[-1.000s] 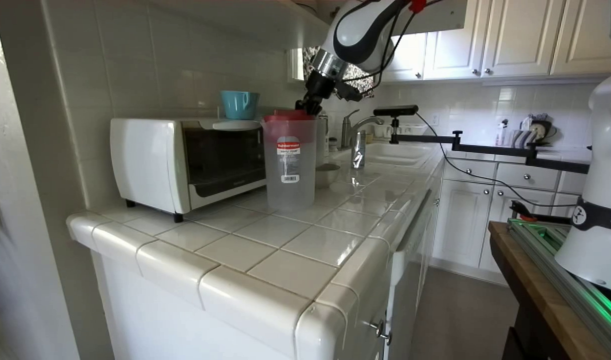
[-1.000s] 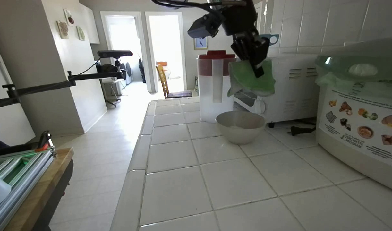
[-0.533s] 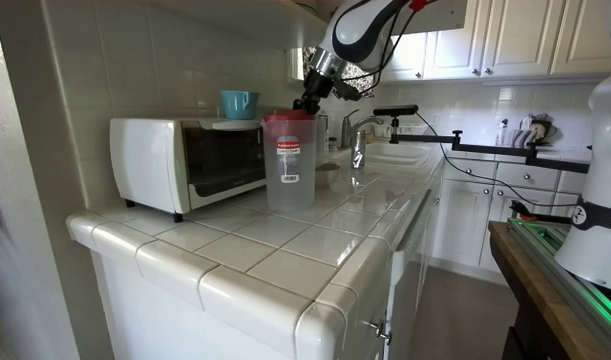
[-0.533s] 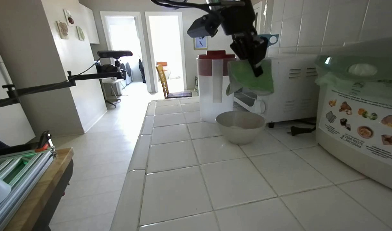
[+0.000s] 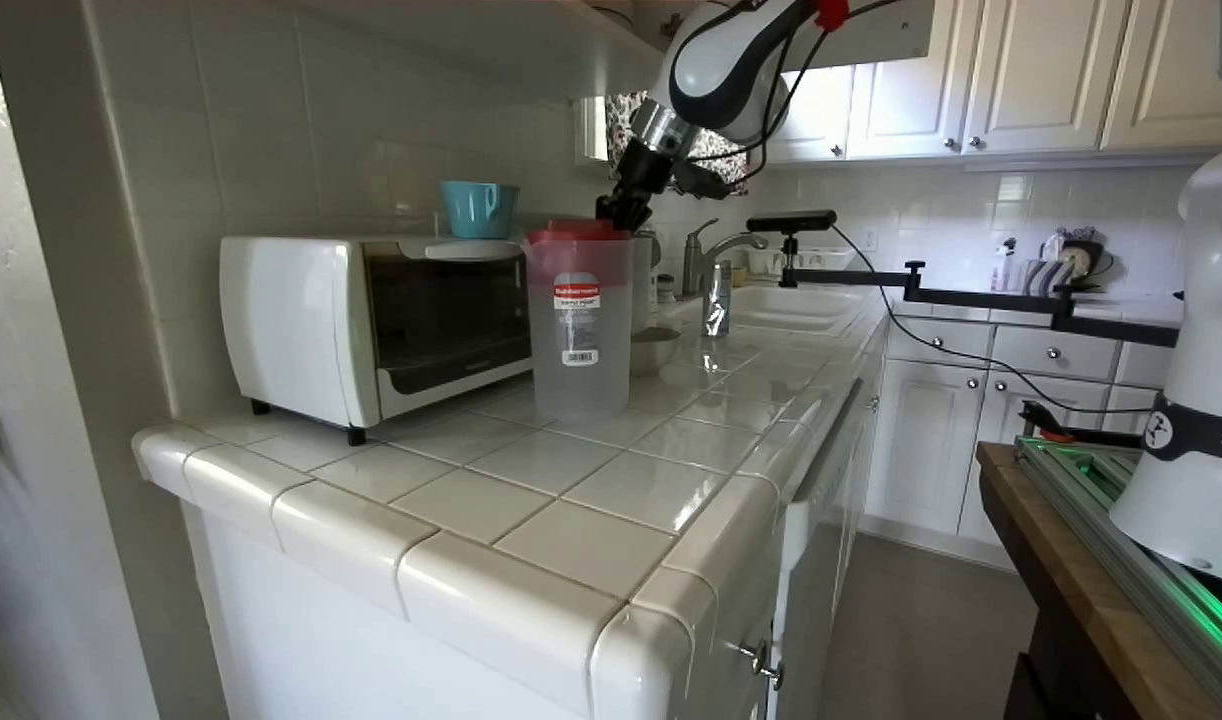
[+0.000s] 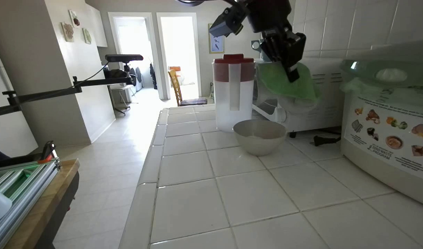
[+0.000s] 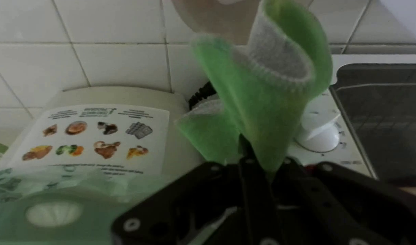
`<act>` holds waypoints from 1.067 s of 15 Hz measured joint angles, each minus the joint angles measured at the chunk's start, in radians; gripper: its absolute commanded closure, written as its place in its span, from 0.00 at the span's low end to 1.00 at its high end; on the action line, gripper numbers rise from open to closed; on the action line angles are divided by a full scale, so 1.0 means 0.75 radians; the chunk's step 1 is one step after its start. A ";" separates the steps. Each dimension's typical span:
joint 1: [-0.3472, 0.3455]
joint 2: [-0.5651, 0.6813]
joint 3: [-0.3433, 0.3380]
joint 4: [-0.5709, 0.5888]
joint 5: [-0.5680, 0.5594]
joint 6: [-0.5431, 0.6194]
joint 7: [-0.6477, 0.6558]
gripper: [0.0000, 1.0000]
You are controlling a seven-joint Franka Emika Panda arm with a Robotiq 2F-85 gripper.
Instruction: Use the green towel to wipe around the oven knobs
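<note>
On a tiled bench (image 6: 201, 211) in an exterior view, one pale bowl (image 6: 260, 140) sits near mid-frame; beyond it, upper right of center, one hand (image 6: 292, 72) tightly pinches one green towel (image 6: 281, 86) just right of one red-lidded pitcher (image 6: 234, 95), with one white toaster oven (image 6: 312, 118) behind. One oven knob (image 7: 322, 139) shows at right in the wrist view.

Clasping a green towel (image 6: 285, 88) in a black gripper (image 6: 293, 73), partly hiding a white toaster oven (image 6: 325, 116), above a tiled counter (image 6: 190, 197) shared by a red-lidded pitcher (image 6: 234, 93), a pale bowl (image 6: 260, 141) and a labeled bin (image 6: 388, 140).
</note>
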 measured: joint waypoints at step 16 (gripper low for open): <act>0.001 -0.012 0.035 0.044 0.020 0.022 0.018 0.99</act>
